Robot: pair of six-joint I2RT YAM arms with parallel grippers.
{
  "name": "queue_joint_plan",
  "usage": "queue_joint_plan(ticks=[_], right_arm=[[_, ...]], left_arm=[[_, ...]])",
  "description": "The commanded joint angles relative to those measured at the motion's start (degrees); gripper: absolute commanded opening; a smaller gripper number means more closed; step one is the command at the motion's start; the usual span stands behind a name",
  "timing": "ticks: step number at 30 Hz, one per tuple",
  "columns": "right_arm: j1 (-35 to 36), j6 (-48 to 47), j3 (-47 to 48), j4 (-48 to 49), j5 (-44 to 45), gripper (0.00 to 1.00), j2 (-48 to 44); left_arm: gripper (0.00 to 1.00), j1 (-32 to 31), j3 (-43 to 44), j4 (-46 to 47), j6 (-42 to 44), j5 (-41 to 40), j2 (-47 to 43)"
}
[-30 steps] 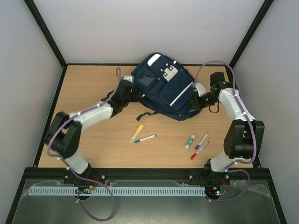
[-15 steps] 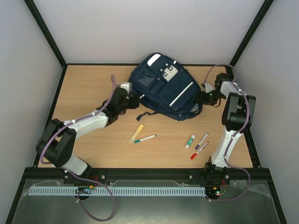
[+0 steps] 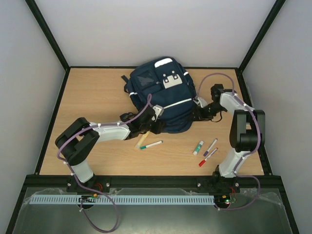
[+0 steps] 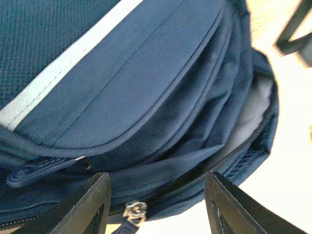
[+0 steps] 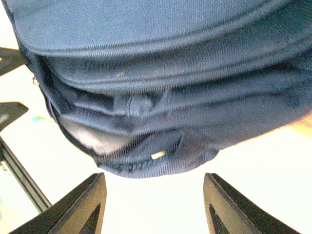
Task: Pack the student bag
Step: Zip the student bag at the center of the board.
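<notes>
The student bag [image 3: 163, 97], navy with white stripes and a grey-white patch, lies flat at the back middle of the table. My left gripper [image 3: 154, 125] is at its near left edge. In the left wrist view that gripper [image 4: 157, 204] stands open around the bag's [image 4: 146, 97] zipped rim, with a metal zipper pull [image 4: 134, 212] between the fingers and a gaping opening to the right. My right gripper [image 3: 197, 111] is at the bag's right side. Seen from the right wrist, it [image 5: 156, 204] is open just short of the bag's [image 5: 161, 73] edge, with nothing between its fingers.
On the wood in front of the bag lie a yellow highlighter [image 3: 142, 141], partly under my left arm, a green-tipped white pen [image 3: 151, 145], a small green-capped tube [image 3: 198, 147], a purple marker [image 3: 210, 146] and a red marker [image 3: 207, 158]. Black frame posts and walls enclose the table.
The bag has turned so its top faces the back wall and has slid nearer. My left gripper moved from its left side to its near edge; the right gripper came in along its right side.
</notes>
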Motion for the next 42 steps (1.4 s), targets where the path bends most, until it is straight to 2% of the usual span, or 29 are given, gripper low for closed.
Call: queue_joint_plan(ticks=[1, 4, 10, 16, 23, 29, 37, 39, 42], right_arm=[[-1.13, -3.73, -2.9, -5.16, 6.3, 0.56, -7.12], [-1.1, -6.23, -3.67, -4.27, 9.75, 0.57, -11.04], [-0.49, -9.49, -5.33, 0.61, 5.83, 0.55, -15.66], [5.86, -6.38, -5.11, 8.17, 4.77, 0.52, -12.41], [13.34, -2.09, -4.38, 16.95, 5.41, 0.52, -6.9], [15.17, -1.24, -5.19, 18.01, 5.1, 0.52, -2.04], [15.15, -0.51, -7.21, 18.55, 8.84, 0.49, 0.68], [15.19, 0.08, -7.15, 18.21, 10.46, 0.49, 1.64], [15.19, 0.64, -7.23, 17.77, 12.55, 0.48, 2.7]], left_arm=[[0.55, 0.01, 3.52, -5.23, 4.33, -4.38, 2.37], [0.55, -0.74, 2.72, -7.49, 5.9, -8.75, 0.86], [0.56, -2.05, -1.35, -9.11, 8.76, -10.26, -4.24], [0.59, -3.49, -4.81, -9.72, 11.19, -10.02, -6.46], [0.55, -5.14, -1.89, -10.4, 13.09, -15.22, -0.83], [0.4, -5.21, 1.33, -9.18, 14.75, -15.93, 4.05], [0.08, -5.21, 0.82, -8.08, 14.96, -16.32, 2.75], [0.03, -5.21, 0.86, -9.83, 15.21, -17.3, 1.67], [0.02, -4.91, 0.79, -12.58, 15.31, -18.83, -0.28]])
